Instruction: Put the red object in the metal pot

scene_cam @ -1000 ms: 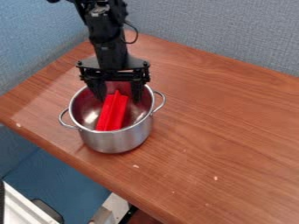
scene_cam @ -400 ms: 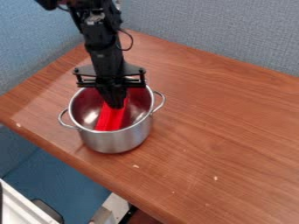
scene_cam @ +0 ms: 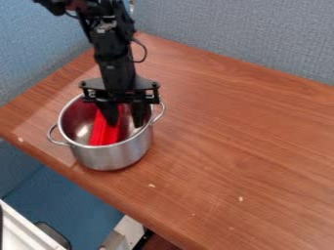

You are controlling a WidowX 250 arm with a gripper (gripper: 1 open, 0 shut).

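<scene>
Red object (scene_cam: pixel 104 128): lies inside the metal pot (scene_cam: pixel 113 154), near the lower-left edge of the desk (scene_cam: pixel 229 146). From the left: first comes the pot's left loop handle (scene_cam: pixel 57 137), pointing toward the desk's left corner. Next, within the rim, shows bright red at the left side of the tool (scene_cam: pixel 125 117). Reaches down into the pot from above, dark and roughly upright; cannot tell whether apart, together or clamped on the red object. Farther right, at the rim, sits the right loop handle (scene_cam: pixel 159 110). Beyond, stretches bare brown wood to the desk's right side.
</scene>
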